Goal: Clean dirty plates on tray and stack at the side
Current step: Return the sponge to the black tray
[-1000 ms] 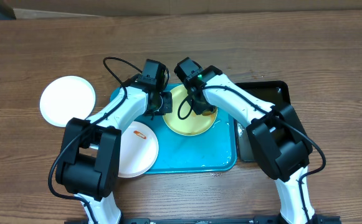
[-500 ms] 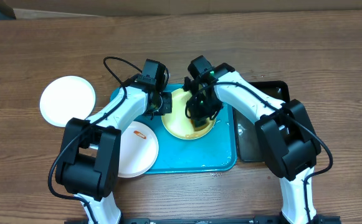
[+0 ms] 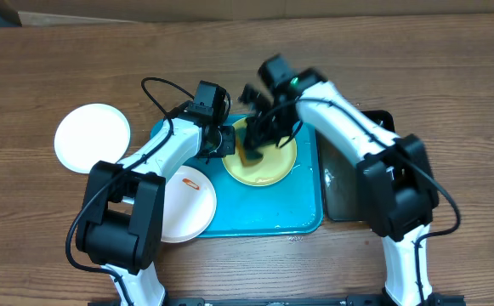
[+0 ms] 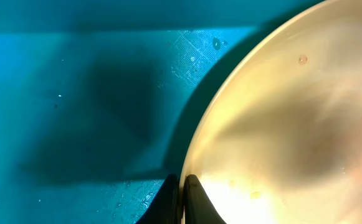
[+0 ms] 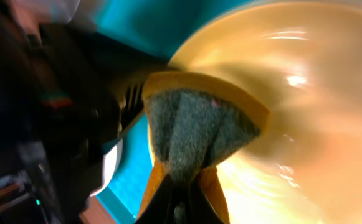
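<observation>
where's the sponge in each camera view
overhead: sponge on the left part of the pale green plate
left wrist: not in it
right wrist: sponge at centre, pinched in the right gripper jaws, above the plate
shared landmark: the pale green plate on the turquoise tray

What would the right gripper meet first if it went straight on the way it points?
The sponge pinched in the right gripper comes first, then the green plate it is held above; depth is unclear.

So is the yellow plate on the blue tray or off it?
On it: the plate lies over the tray, with blue showing beside and below it.
</observation>
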`<state>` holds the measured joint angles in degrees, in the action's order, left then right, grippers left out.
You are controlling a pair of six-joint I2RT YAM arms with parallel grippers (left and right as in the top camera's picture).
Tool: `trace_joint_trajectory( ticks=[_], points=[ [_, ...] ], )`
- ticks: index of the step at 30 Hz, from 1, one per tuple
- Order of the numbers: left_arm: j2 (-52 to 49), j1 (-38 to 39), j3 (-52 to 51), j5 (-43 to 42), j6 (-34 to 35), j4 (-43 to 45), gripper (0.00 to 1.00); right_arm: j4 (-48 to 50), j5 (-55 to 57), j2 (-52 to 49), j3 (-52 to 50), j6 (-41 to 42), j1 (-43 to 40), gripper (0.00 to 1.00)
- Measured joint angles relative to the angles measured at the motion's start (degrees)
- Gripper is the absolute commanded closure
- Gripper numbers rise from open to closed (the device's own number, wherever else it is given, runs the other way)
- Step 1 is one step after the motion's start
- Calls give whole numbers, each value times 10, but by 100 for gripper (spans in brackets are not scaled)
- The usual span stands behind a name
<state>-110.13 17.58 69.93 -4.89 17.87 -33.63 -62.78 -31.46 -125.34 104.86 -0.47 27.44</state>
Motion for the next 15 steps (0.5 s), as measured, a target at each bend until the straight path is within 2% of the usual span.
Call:
trace_joint_trajectory(
  ticks=[3, 8, 15],
  points=[
    [0, 0, 0, 0, 0, 0, 93, -73, 42, 0, 46, 0, -39, 96],
    [0, 0, 0, 0, 0, 0, 90, -172, 136, 0, 60, 3, -101, 96],
    [0, 0, 0, 0, 0, 0, 85, -206, 262, 0, 54, 32, -181, 96]
  ],
)
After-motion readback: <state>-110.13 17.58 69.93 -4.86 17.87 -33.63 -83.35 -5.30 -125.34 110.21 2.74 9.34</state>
